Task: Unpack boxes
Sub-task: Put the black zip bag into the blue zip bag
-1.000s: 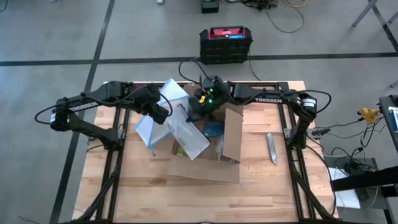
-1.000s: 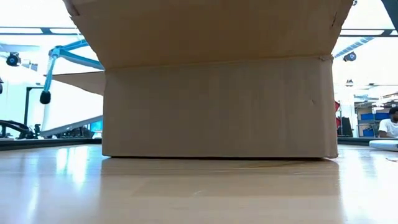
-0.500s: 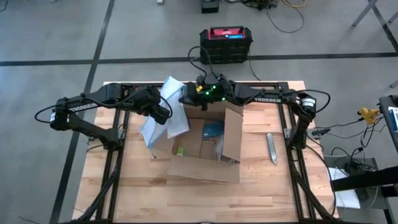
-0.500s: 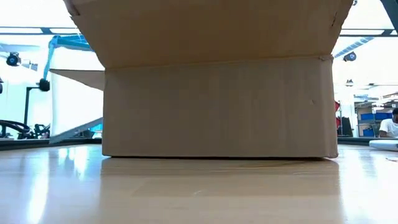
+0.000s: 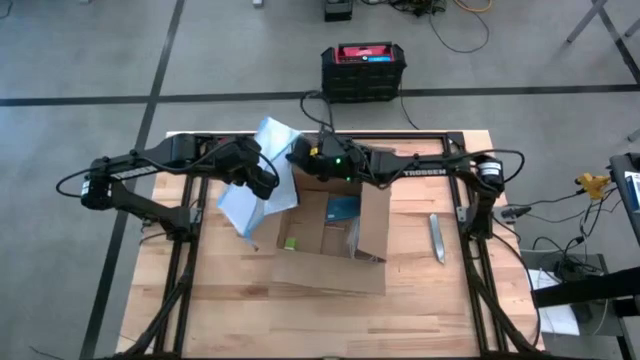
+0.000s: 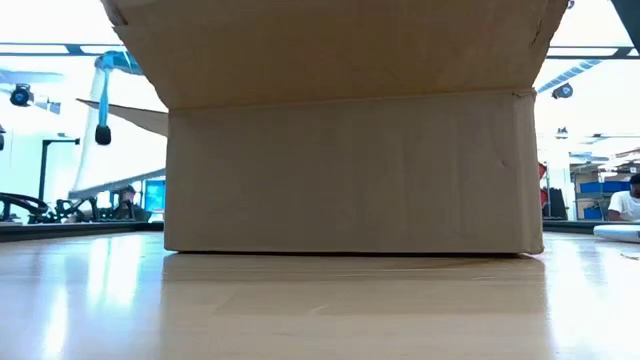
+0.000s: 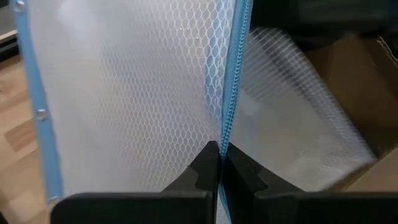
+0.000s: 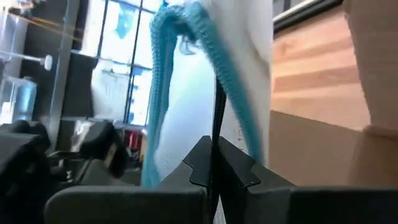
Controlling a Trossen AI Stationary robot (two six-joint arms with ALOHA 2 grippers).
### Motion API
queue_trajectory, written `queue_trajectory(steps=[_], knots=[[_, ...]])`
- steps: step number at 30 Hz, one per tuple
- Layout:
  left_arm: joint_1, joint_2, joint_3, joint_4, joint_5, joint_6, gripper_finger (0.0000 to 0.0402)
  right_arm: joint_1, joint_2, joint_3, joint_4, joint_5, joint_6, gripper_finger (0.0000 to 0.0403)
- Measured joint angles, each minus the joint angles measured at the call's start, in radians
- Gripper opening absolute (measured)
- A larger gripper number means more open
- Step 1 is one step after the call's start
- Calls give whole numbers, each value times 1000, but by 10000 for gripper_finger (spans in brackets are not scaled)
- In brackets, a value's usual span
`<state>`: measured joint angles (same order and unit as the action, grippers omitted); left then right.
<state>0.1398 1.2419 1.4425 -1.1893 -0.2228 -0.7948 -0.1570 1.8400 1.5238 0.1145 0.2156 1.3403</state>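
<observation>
While both arms hang over the upper middle of the high view, the plain brown corrugated cardboard box (image 5: 330, 232) sits open at the centre of the pale wooden table (image 5: 430, 300), its flaps spread and a few small items visible inside. The left gripper (image 5: 262, 183) is pinched tight on the blue zip edge of a clear, mesh-textured plastic bag (image 5: 258, 175), which hangs just left of the box's upper-left corner. The right gripper (image 5: 303, 155), jaws likewise fully closed, clamps the black pull cord of the same bag's zip near its top, above the box's far rim. I judge the step in hand to be pulling this bag's zip while the left gripper holds the bag still. Next, the right gripper would need to let go and work at the bag again while the left one keeps holding it in place.
</observation>
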Motion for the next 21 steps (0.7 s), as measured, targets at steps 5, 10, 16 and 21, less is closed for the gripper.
queue_trajectory(steps=[5, 10, 16, 21], knots=[[0, 0, 0, -3, 1, 7, 0, 38, 25, 0, 152, -9, -6, 0], [0, 0, 0, -22, 0, 15, 0, 53, 26, 0, 98, 6, -20, 0], [0, 0, 0, -5, -3, 5, 0, 54, 31, 0, -26, 142, -155, 0], [0, 0, 0, 38, 4, 0, 0, 68, 32, 14, 17, 169, -348, 0]])
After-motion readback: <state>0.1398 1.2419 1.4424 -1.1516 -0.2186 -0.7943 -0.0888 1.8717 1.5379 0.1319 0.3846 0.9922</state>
